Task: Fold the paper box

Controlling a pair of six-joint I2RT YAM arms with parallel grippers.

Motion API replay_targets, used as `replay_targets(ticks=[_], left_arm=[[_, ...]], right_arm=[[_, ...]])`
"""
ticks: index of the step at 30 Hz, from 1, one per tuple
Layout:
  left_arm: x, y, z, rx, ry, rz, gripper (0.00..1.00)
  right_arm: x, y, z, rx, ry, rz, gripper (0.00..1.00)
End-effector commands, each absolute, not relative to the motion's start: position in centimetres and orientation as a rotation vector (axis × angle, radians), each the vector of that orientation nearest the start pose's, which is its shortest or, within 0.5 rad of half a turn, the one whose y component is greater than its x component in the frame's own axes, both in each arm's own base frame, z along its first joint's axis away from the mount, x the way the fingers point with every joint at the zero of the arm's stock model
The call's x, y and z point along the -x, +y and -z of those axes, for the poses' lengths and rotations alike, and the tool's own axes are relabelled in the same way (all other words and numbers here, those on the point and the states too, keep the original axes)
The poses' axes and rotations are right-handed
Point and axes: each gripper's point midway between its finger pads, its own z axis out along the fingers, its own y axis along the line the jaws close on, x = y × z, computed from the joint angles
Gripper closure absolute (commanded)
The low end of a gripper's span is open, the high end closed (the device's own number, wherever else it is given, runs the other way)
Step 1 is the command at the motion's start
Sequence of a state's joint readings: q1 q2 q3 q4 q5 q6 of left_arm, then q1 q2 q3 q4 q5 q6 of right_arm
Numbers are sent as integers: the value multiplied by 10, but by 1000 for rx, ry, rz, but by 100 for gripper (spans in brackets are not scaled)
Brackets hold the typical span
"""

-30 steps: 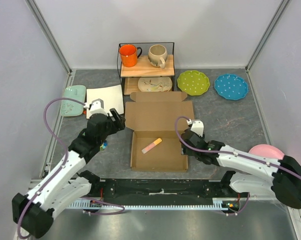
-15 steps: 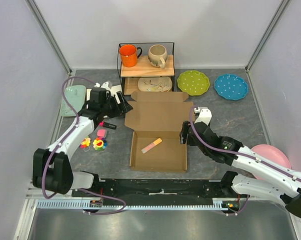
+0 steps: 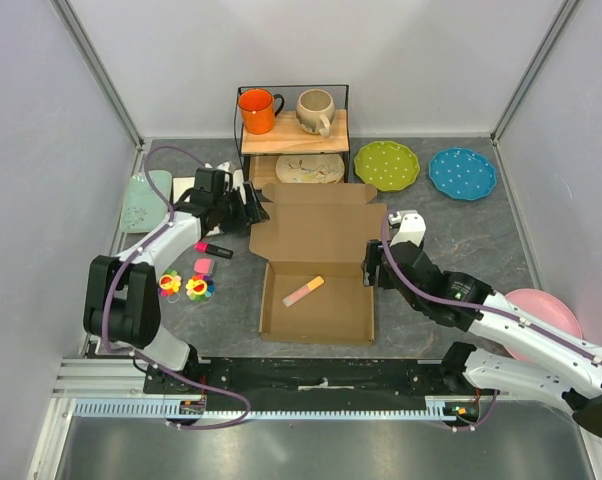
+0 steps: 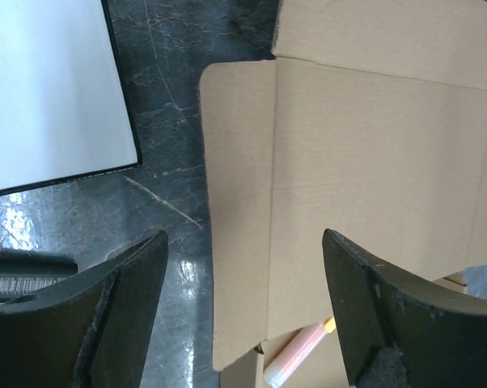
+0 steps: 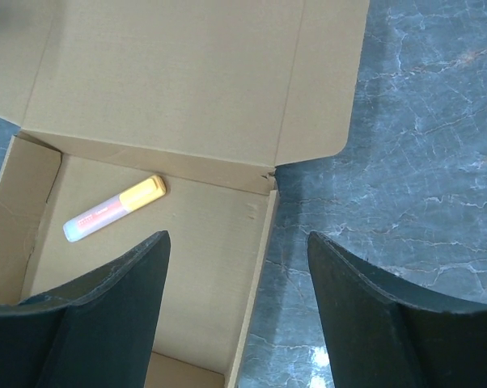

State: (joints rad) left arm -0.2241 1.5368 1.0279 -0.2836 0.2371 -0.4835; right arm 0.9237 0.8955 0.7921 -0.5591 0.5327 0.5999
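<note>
The paper box point(image 3: 319, 232) is brown cardboard in the middle of the table, its lid lying open and flat behind the shallow tray point(image 3: 351, 318). A pink and yellow marker point(image 3: 304, 290) lies in the tray. My left gripper point(image 3: 253, 208) is open and empty above the lid's left side flap point(image 4: 237, 202); the left wrist view shows the lid point(image 4: 373, 162) and the marker point(image 4: 300, 352) between my fingers. My right gripper point(image 3: 369, 266) is open and empty, well above the tray's right wall point(image 5: 256, 299). The right wrist view shows the lid point(image 5: 171, 81) and the marker point(image 5: 114, 208).
A white square plate point(image 3: 196, 190) and a mint plate point(image 3: 141, 200) lie at the far left. A wire rack point(image 3: 291, 135) holds an orange mug, a beige mug and a plate. Green point(image 3: 386, 165), blue point(image 3: 462, 173) and pink point(image 3: 541, 305) plates lie on the right. Small colourful items point(image 3: 186, 286) lie left of the box.
My left arm has shifted a short way back and down towards the far left corner of the lid. My right gripper has risen above the tray's right wall.
</note>
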Motion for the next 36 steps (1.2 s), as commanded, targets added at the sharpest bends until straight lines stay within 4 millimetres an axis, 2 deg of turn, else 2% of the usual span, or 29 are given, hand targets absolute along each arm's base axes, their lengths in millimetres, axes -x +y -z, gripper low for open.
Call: replay_targets(ticks=[1,5,8,10,11,14,19,20,22,23,24,26,27,28,29,30,36], left_arm=[[-387,-146,-108,161,2429,568,16],[-389,-155,-99,140,2432,600,19],[-387,-171,-103,84,2402,703,31],[-387,-174,-104,64,2387,727,44],[-389,-176,-107,51,2370,739,53],[-387,-180,-118,11,2321,774,67],[-378,-185,-127,-36,2279,824,76],[-377,-187,-135,-52,2250,839,78],[-369,-187,-132,-61,2250,851,81],[-366,-188,-140,-72,2223,854,85],[-358,-186,-133,-72,2223,850,87],[-355,-186,-139,-80,2152,823,95],[-348,-184,-149,-90,2064,824,97],[-345,-183,-153,-87,2020,817,98],[-342,-185,-156,-74,1973,796,98],[-335,-184,-163,-80,1882,800,98],[-324,-176,-167,-87,1760,700,98]], right_arm=[[-227,176,-203,63,2091,-287,23],[-228,176,-205,66,2085,-282,23],[-229,177,-207,74,2080,-281,22],[-229,177,-209,88,2076,-274,22],[-229,178,-211,100,2072,-279,22],[-229,175,-219,129,2059,-261,22],[-235,162,-235,118,2022,-190,22],[-237,161,-237,121,2020,-174,21],[-242,156,-241,103,2012,-128,21],[-246,150,-241,80,2013,-98,20],[-250,144,-240,54,2014,-58,19],[-262,129,-229,-5,2044,8,18],[-267,126,-225,-20,2055,8,17],[-269,131,-213,4,2096,-33,16],[-275,123,-209,-29,2106,-33,16],[-281,124,-203,-35,2105,-53,15],[-301,125,-183,-65,2112,-39,14]])
